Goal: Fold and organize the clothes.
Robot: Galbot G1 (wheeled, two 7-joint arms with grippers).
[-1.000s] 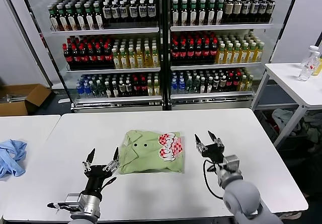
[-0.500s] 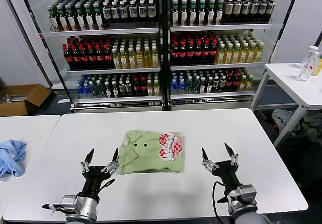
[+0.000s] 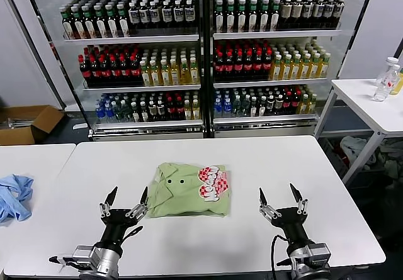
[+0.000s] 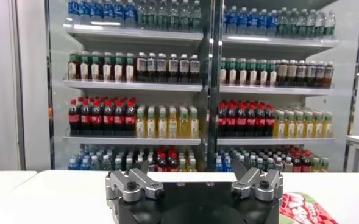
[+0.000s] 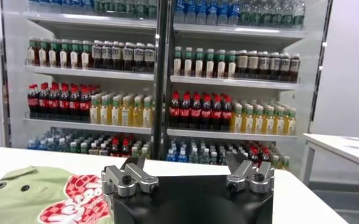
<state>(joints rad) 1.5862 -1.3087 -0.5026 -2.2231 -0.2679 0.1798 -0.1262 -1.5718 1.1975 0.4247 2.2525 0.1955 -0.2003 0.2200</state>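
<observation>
The sage-green T-shirt (image 3: 187, 189) lies folded into a rectangle in the middle of the white table (image 3: 264, 160), its red-and-white checkered print (image 3: 212, 183) facing up on its right side. My left gripper (image 3: 128, 199) is open and empty, near the front edge just left of the shirt. My right gripper (image 3: 281, 196) is open and empty, right of the shirt and well apart from it. The shirt also shows in the right wrist view (image 5: 27, 195), and its print edge shows in the left wrist view (image 4: 307, 208).
A light blue cloth (image 3: 14, 195) lies on a second table at the left. Drink coolers full of bottles (image 3: 201, 53) stand behind. A side table with a water bottle (image 3: 384, 82) is at the right; a cardboard box (image 3: 28, 121) sits on the floor at the left.
My right gripper has drawn back from beside the shirt toward the table's front right, opening fully from about half open. The left gripper and the shirt have barely moved.
</observation>
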